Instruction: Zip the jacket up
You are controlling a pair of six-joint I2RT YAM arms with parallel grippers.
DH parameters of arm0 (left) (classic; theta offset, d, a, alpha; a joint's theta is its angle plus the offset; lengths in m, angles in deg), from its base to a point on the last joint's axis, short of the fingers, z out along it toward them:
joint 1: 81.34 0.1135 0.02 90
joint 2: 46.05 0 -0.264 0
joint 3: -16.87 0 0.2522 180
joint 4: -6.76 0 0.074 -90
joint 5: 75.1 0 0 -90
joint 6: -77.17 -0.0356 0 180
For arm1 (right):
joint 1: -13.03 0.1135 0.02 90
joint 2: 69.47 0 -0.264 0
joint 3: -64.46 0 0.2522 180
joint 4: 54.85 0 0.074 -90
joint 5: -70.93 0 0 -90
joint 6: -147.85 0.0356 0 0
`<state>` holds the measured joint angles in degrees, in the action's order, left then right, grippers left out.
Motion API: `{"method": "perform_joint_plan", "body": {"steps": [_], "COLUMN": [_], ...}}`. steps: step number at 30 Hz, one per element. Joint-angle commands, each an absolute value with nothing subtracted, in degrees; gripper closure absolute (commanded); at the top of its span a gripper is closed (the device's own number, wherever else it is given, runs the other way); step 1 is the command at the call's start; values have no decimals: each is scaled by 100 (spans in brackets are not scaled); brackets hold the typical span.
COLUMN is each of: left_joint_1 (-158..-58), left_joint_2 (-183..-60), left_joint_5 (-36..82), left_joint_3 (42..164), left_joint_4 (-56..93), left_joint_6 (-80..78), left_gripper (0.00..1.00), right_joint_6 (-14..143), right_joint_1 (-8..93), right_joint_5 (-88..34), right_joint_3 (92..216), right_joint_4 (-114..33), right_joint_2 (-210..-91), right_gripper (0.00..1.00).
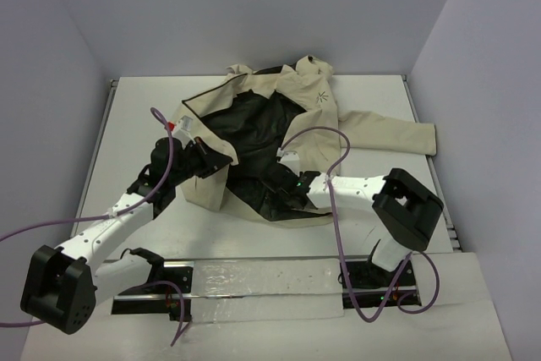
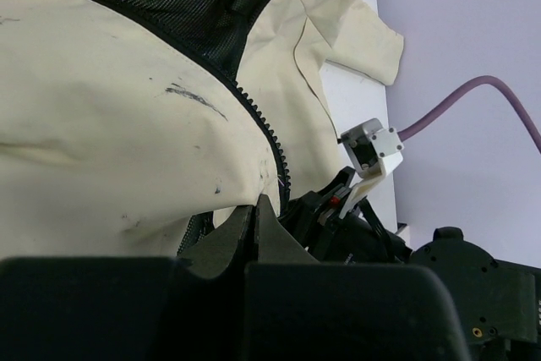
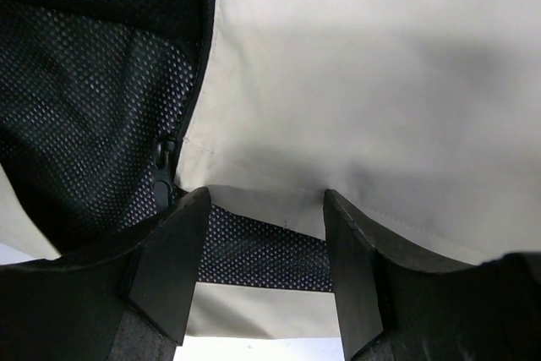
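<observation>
White table [image 1: 372, 99], cream fabric jacket [image 1: 372, 128] lying open. Left gripper [image 2: 255, 209] pinches the zipper edge [image 2: 262, 124], right gripper [image 3: 266, 209] gapes wide. That thin pinched cloth may slip free.

The whole tabletop [image 1: 135, 124] is viewed from above and behind the arm bases [image 1: 55, 289], looking down and forward from well back. The left wrist view is taken low behind the left claw [image 2: 255, 209], close against the jacket [image 2: 127, 124], facing along its zipper edge. The right wrist view is taken past the right claw [image 3: 266, 200], very near the fabric. The jacket is shared by all three views.
</observation>
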<state>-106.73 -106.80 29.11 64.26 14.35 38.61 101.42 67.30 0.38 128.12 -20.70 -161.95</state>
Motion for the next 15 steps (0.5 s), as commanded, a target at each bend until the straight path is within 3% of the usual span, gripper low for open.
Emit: {"method": "perform_joint_plan", "body": {"steps": [1, 15], "left_joint_1": [-10639, -10639], "left_joint_2": [-10596, -10530], "left_joint_5": [3007, 3013], "left_joint_3": [6438, 6499], "left_joint_4": [1379, 1529], "left_joint_6": [3739, 3667], "left_gripper": [100, 100], "right_joint_6": [10376, 10810], "right_joint_1": [6878, 6888], "right_joint_5": [712, 600], "right_joint_3": [13125, 13395], "right_joint_4": [-1979, -1994], "right_joint_2": [-15982, -16317], "right_gripper": [37, 44]}}
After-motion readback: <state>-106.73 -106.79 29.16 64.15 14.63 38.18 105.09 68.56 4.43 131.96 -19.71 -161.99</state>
